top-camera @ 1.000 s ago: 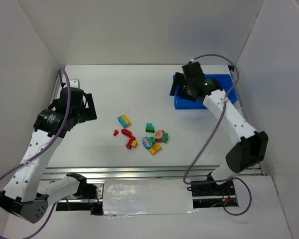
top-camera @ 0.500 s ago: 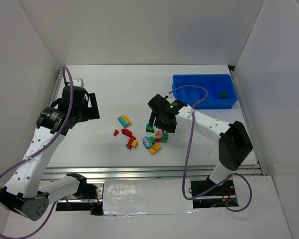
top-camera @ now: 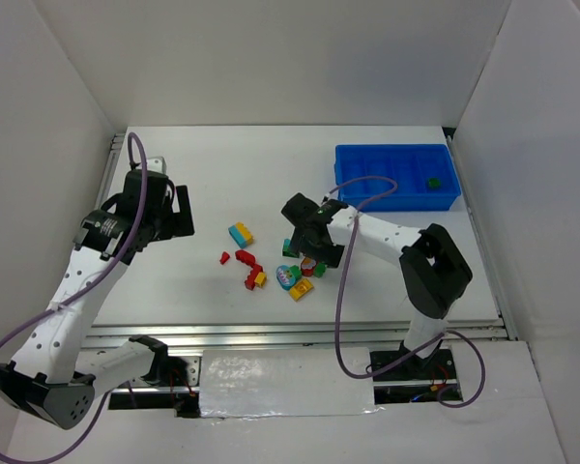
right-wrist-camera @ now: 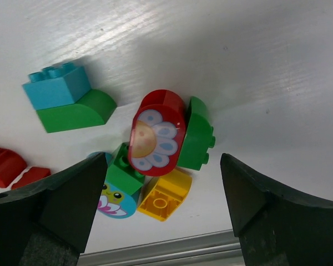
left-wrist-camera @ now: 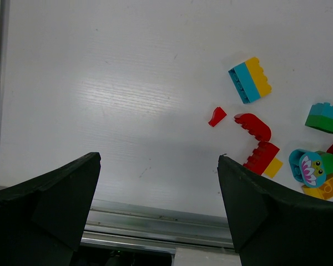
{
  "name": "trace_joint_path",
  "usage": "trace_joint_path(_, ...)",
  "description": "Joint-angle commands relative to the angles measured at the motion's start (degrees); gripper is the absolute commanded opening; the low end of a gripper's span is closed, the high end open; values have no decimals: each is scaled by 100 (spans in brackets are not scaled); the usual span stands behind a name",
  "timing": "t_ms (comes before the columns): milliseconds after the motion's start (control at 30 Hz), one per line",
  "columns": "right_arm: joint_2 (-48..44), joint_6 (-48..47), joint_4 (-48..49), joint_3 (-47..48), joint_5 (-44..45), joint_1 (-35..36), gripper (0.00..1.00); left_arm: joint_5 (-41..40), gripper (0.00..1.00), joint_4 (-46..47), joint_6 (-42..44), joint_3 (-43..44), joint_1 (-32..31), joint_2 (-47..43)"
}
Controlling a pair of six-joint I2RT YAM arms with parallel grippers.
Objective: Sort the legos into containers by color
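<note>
I had the right hand (top-camera: 305, 235) over the loose legos (top-camera: 301, 288) near the middle of the worktop (top-camera: 203, 164), its jaws spread wide and gripping nothing. Through its wrist camera, the red flower-faced piece (right-wrist-camera: 155, 133) lay on the worktop between the two fingers. It touched a green brick (right-wrist-camera: 197, 136) on one side, had a yellow brick (right-wrist-camera: 165, 194) just beside it, and a cyan-on-green brick (right-wrist-camera: 66, 102) lay a little apart.

The left hand (top-camera: 169, 213) was also fully open and empty, held above bare worktop to the left of the pile. Its wrist camera showed the cyan-and-yellow brick (left-wrist-camera: 250, 79), a small red chip (left-wrist-camera: 217, 116) and a red arched piece (left-wrist-camera: 253, 126) off to one side of the fingers.

The blue tray (top-camera: 367, 201) sat at the far right of the worktop, well apart from the pile. One small green lego (top-camera: 432, 181) lay in its right-end compartment.
</note>
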Motion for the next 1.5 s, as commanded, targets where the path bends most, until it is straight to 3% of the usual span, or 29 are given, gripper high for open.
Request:
trace_joint_path(0, 138, 130, 177, -199, 126, 17, 91, 14, 99, 168, 126, 9, -30, -59)
trace_joint_path(267, 208, -133, 766, -525, 55, -105, 90, 119, 99, 220, 135, 1, -30, 20)
trace_joint_path(433, 226, -195, 1144, -753, -7, -220, 84, 190, 99, 220, 117, 0, -22, 55)
trace_joint_path(533, 173, -248, 1303, -885, 10, -264, 74, 172, 100, 220, 143, 9, -30, 82)
trace_joint_path(567, 156, -283, 1320, -911, 28, -281, 63, 172, 99, 220, 144, 27, -30, 91)
trace_joint_path(633, 59, -327, 1390, -973, 72, -281, 52, 207, 100, 220, 152, 62, -30, 117)
trace_joint_path(667, -20, -405, 1426, -982, 81, -281, 40, 225, 100, 238, 144, 71, -30, 126)
trace_joint_path(733, -99, -502, 1417, -973, 160, -299, 32, 347, 99, 255, 109, 123, -30, 169)
trace_joint_path(767, -273, -720, 1426, -947, 186, -299, 21, 435, 99, 256, 91, 176, -30, 196)
trace_joint_path(833, -572, -1019, 1539, -999, 178, -290, 16, 874, 99, 229, -23, 342, -30, 327)
trace_joint_path(967, -2066, -2293, 2371, -1464, -6, -273, 16, 2156, 99, 474, -453, 852, -30, 600)
trace_joint_path(1100, -3051, -3787, 3069, -1711, -1828, -264, 18, 3886, 100, 1334, -1373, 862, -30, 898)
trace_joint_path(1133, -3166, -4120, 3096, -1720, -2148, -246, 18, 4664, 100, 1928, -1612, 662, -39, 925)
trace_joint_path(1233, -3544, -4439, 3087, -1642, -2845, -229, 22, 5906, 100, 3395, -2596, 143, -118, 1022)
trace_joint_path(1333, -3728, -4484, 2999, -1475, -2942, -167, 23, 6306, 100, 3954, -3029, 114, -319, 1189)
trace_joint_path(1467, -3870, -4510, 2850, -1290, -2951, -123, 24, 6272, 99, 3807, -2933, 422, -662, 1400)
